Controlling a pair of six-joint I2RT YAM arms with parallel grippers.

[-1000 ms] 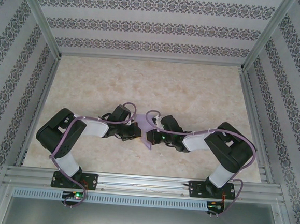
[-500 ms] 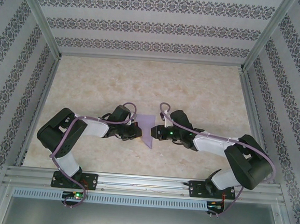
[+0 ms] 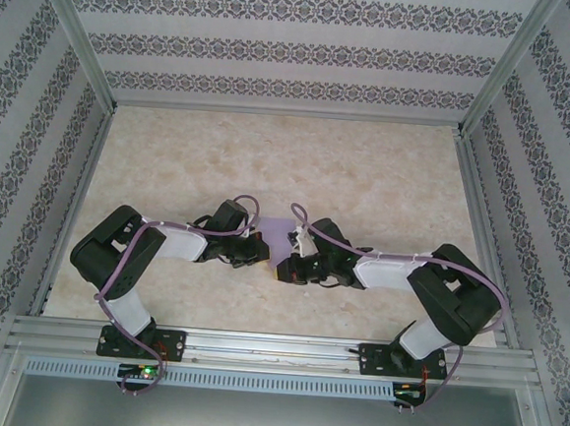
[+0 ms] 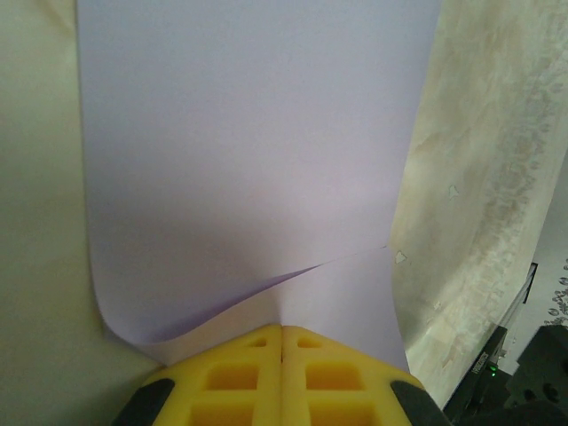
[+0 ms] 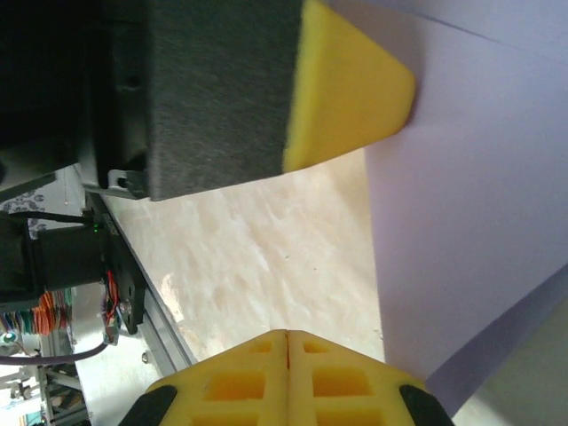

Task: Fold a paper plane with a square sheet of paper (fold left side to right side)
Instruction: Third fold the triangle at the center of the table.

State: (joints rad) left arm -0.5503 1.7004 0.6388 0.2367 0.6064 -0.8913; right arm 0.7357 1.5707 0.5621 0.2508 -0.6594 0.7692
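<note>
Looking from the top external view, the left gripper [image 3: 258,249] and the right gripper [image 3: 282,270] meet tip to tip, and the square sheet of paper [image 3: 279,239] lies between their jaws as a narrow lilac strip. Its long axis runs across the line that joins the two jaws, from the near side to the far side of the table [image 3: 269,162]. The table is beige with a marble pattern, a metal rail [image 3: 255,344] closes its near edge, and the walls [image 3: 278,50] carry dark ornament stripes. In the left wrist view, the left gripper [image 4: 282,342] has its jaws closed together. The paper [image 4: 257,151] starts right at the tips and goes straight ahead from them, with its long axis along the jaws' direction. One layer lifts a little just in front of the tips, and I cannot tell if any paper is pinched. In the right wrist view, the right gripper [image 5: 288,351] also has its jaws closed with nothing between them. The paper [image 5: 479,213] is just beside the tips on their right and reaches forward. The left gripper's yellow fingertip [image 5: 351,89] rests on the paper ahead of the jaws.
</note>
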